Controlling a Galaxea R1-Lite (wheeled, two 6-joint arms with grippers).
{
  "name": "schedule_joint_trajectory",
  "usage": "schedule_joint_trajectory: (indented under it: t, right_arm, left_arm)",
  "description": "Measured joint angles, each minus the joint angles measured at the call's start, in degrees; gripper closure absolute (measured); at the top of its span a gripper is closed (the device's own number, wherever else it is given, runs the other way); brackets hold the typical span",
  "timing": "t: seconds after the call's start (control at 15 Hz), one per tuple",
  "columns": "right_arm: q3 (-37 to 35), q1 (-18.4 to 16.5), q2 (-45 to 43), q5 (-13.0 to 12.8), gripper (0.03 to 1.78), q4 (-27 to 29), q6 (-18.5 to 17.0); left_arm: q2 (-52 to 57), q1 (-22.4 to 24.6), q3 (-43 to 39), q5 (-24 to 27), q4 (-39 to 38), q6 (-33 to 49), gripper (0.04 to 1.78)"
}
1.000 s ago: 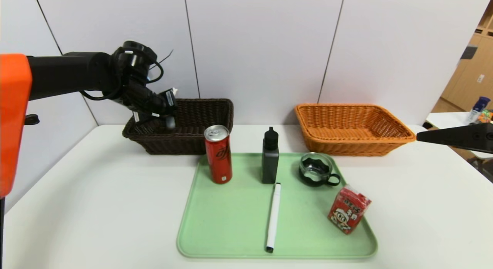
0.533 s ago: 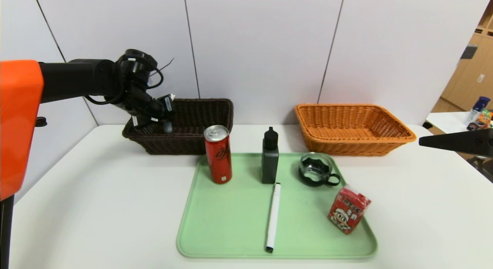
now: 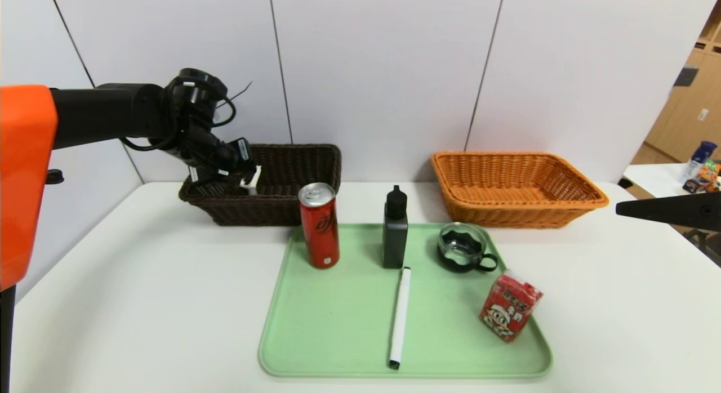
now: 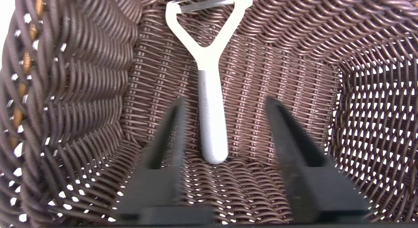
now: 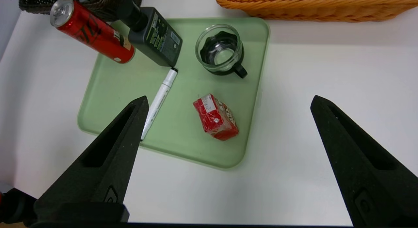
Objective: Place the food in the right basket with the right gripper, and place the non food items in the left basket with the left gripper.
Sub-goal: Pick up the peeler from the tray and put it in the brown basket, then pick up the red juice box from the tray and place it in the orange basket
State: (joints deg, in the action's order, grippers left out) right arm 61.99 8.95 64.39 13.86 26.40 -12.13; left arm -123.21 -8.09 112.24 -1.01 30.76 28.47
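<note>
Peeler (image 4: 210, 90) lies flat on floor of left basket (image 4: 81, 74), long axis running straight out from left claw (image 4: 225, 107), grey handle end nearest, blade end far. Left claw released, jaws spread either side of handle, not touching. My read: drop done. Next non-food pick likely black bottle (image 3: 395, 230) on green tray (image 3: 332, 325) (nearer left arm). Right claw (image 5: 228, 107) wide apart, hovers over surface (image 5: 310, 74), red carton (image 5: 216, 117) off to its left.
</note>
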Motion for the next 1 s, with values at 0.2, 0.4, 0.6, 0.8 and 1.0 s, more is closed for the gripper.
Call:
schedule_joint_trajectory:
  t: [0.2,0.4,0.6,0.8,1.0]
  right_arm:
    - [-1.99,0.04,-0.87,0.00,0.10,-5.35,0.26]
    - [-2.71,-0.02,-1.05,-5.55,0.10,-7.52,0.87]
    - [-2.86,-0.22,0.73,-19.72,0.10,-10.56,0.67]
    - [-6.40,-0.27,1.79,-24.83,0.10,-15.01,4.17]
    - [-8.69,1.16,2.30,-18.30,0.10,-19.49,4.47]
  left_arm:
    - [2.01,-0.04,-0.02,0.00,-0.33,-0.02,0.62]
    - [8.13,-1.38,-0.15,0.09,2.34,0.02,0.46]
    - [15.88,-4.46,-0.35,0.61,8.98,0.41,0.35]
    - [22.16,-9.46,-0.56,0.74,13.18,0.80,0.28]
    - [27.37,-14.64,-2.40,0.79,16.57,1.07,0.22]
